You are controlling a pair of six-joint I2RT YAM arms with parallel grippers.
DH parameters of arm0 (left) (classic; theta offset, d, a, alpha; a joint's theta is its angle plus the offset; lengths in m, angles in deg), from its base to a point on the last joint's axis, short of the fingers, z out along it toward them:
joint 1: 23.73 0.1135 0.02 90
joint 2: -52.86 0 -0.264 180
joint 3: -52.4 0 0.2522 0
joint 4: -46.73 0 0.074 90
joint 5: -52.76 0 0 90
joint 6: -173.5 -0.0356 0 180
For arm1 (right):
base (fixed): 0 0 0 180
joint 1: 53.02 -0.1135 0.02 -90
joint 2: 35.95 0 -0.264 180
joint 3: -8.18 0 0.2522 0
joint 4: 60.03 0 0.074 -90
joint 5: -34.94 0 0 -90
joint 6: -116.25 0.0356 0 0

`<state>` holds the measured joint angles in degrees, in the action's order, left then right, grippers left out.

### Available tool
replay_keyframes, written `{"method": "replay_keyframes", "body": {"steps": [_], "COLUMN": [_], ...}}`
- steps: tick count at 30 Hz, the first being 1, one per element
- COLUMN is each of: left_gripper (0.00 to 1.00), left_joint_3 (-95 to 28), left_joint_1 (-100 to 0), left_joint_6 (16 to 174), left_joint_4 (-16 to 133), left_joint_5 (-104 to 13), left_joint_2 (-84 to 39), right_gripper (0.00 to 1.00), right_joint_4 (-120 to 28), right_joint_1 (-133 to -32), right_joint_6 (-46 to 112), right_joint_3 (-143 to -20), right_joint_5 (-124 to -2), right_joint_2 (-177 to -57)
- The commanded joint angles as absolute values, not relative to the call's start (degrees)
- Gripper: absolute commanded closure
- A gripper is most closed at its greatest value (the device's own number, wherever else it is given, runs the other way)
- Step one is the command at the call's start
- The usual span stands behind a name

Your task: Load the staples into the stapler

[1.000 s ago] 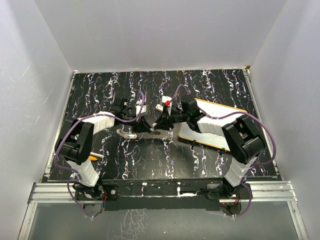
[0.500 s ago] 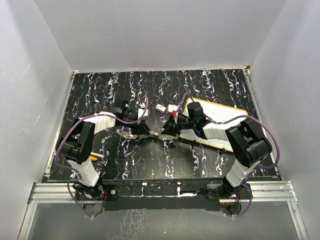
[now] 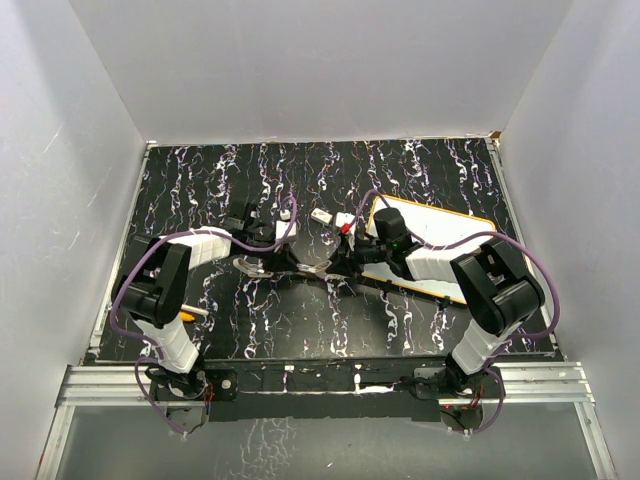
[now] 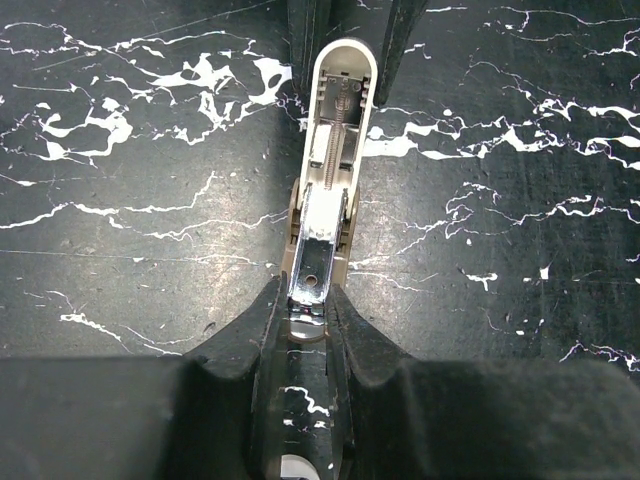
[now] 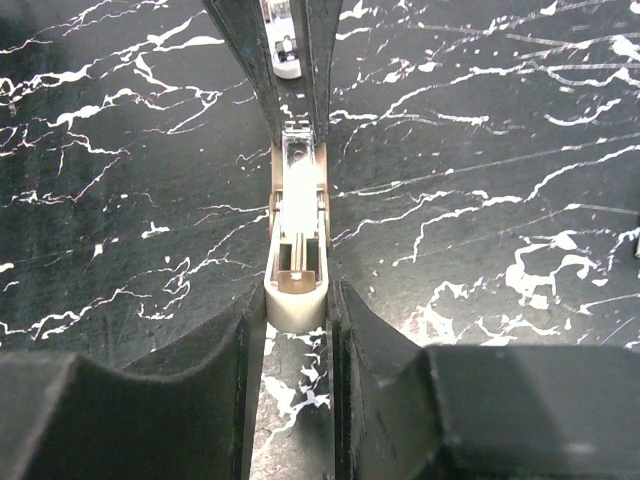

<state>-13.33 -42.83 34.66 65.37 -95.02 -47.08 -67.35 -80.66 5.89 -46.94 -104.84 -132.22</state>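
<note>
Though crowding it out overhead, pinch opened stapler (image 4: 330,170): left gripper (image 4: 308,310) on metal tip, right gripper (image 5: 297,300) on cream cap; channel (image 5: 298,205) contents lost in glare.

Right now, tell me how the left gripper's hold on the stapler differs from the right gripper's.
The left gripper pinches the thin shiny metal end of the stapler; the right gripper holds its wider, rounded cream end. The left gripper's jaws stand closer together than the right gripper's. Both clamp the same opened stapler from opposite ends above the table.
</note>
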Motion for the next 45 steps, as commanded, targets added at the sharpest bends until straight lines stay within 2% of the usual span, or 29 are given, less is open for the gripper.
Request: {"method": "replay_keyframes", "body": {"steps": [1,20,29,35,45], "left_gripper": [1.00,1.00,1.00,1.00,1.00], "left_joint_3": [-12.7,-14.0,-14.5,-12.9,-11.0], "left_joint_1": [-42.2,-43.3,-43.4,-43.4,-47.7], "left_joint_6": [33.1,28.6,27.6,35.7,55.6], "left_joint_4": [64.4,68.0,68.6,62.1,47.2], "left_joint_5": [-94.4,-92.8,-91.0,-88.8,-78.7], "left_joint_2": [-46.6,-47.6,-47.5,-46.4,-47.9], "right_gripper": [0.75,0.58,0.35,0.29,0.27], "right_joint_4": [-62.6,-58.1,-52.2,-48.0,-42.7], "right_joint_1": [-80.5,-83.8,-83.8,-83.7,-77.4], "right_joint_6": [7.6,6.0,4.8,2.8,3.4], "right_joint_3": [-48.4,-51.6,-57.8,-61.4,-61.7], "right_joint_5": [-102.8,-96.2,-101.2,-101.1,-99.0], "right_joint_2": [-132.7,-134.9,-131.8,-128.9,-119.6]}}
